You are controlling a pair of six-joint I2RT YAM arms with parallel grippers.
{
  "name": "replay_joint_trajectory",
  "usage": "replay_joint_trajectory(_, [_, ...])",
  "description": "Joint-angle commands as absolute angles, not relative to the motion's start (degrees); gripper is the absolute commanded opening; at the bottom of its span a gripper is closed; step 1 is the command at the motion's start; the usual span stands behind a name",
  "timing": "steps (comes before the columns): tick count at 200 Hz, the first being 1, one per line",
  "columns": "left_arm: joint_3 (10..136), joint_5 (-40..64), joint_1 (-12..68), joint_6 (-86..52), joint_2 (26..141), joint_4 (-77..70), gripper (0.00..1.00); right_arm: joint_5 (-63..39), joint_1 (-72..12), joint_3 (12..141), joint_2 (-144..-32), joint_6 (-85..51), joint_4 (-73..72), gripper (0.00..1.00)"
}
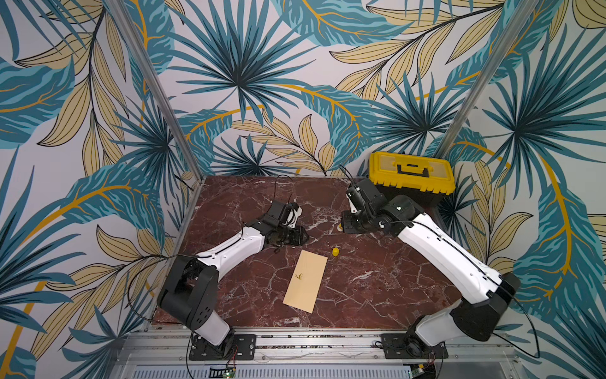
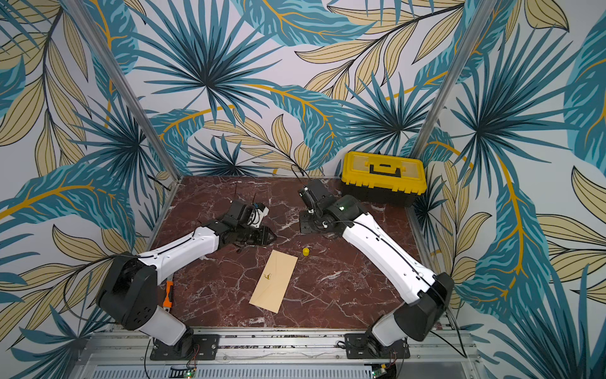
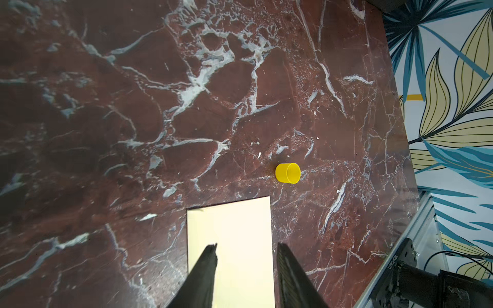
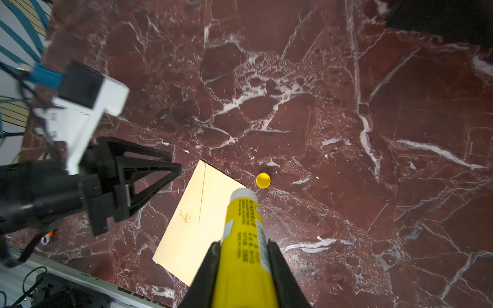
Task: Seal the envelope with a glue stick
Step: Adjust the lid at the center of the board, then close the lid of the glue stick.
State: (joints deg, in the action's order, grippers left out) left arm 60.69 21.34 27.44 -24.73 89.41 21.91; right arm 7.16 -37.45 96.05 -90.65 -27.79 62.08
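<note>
Red marble table (image 1: pixel 377 288), flat tan envelope (image 1: pixel 305 280)

Here's the left arm (image 1: pixel 229 249), up from its base at the near left corner of the table (image 1: pixel 377 295), slanting in toward the middle, wrist roughly level. The left gripper (image 1: pixel 305 237) points across toward the right side, its fingers (image 3: pixel 208 266) apart with nothing between them. Over to the right arm (image 1: pixel 442 252), stretched from the near right corner toward the far edge, wrist turned inward and tilted down. The right gripper (image 4: pixel 244 245) has its jaws clamped either side of the glue stick (image 4: pixel 245 221), bare tip leading.
</note>
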Motion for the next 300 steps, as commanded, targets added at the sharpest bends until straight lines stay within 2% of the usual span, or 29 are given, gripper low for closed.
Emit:
replay_joint_trajectory(1, [58.1, 22.05, 25.73, -24.54, 85.69, 20.56, 0.41, 3.4, -37.08, 99.34, -96.02, -25.23, 70.49, 0.0])
replay_joint_trajectory(27, [55.55, 21.87, 24.01, -24.18, 83.1, 20.91, 0.41, 5.35, -37.0, 103.74, -104.53, -25.16, 74.9, 0.0])
replay_joint_trajectory(58, [53.67, 21.74, 22.86, -23.82, 81.01, 21.44, 0.41, 9.34, -36.85, 102.39, -109.95, -26.0, 73.4, 0.0])
replay_joint_trajectory(126, [53.04, 22.02, 22.24, -23.65, 80.53, 21.63, 0.41, 6.16, -33.98, 93.24, -111.11, -26.24, 62.53, 0.0])
replay_joint_trajectory(300, [53.88, 22.82, 22.25, -23.91, 81.92, 21.23, 0.41, 2.82, -33.91, 91.68, -112.88, -26.12, 58.94, 0.0])
